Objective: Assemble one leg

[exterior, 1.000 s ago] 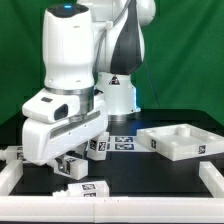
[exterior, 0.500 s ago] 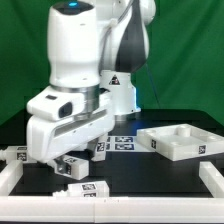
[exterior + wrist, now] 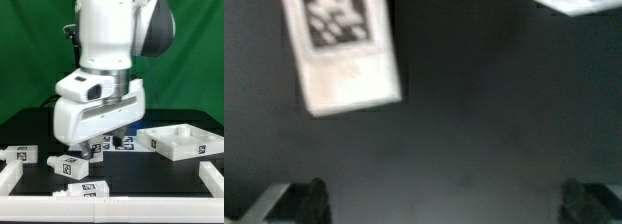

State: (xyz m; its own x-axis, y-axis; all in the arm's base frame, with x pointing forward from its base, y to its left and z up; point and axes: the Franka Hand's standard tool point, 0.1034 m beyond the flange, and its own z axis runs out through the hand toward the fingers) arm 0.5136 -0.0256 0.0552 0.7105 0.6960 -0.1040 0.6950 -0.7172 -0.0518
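Several white legs with tag markers lie on the black table. One is at the exterior view's left [image 3: 20,155], one nearer the middle [image 3: 70,166], one by the front rail [image 3: 85,190]. A further leg [image 3: 99,147] is just behind the hand. My gripper [image 3: 108,138] hangs low over the table between the legs and the white tabletop [image 3: 181,141]. In the wrist view the gripper [image 3: 446,205] is open and empty, with dark fingertips [image 3: 299,200] far apart. One blurred leg [image 3: 345,55] lies on the table ahead of them.
The marker board [image 3: 122,143] lies flat behind the gripper, near the robot's base. White rails [image 3: 214,178] run along the table's front and sides. A white corner [image 3: 589,5] shows at the edge of the wrist view.
The arm has swung from the exterior view's left toward the middle, away from the legs on the left. The gripper holds nothing.
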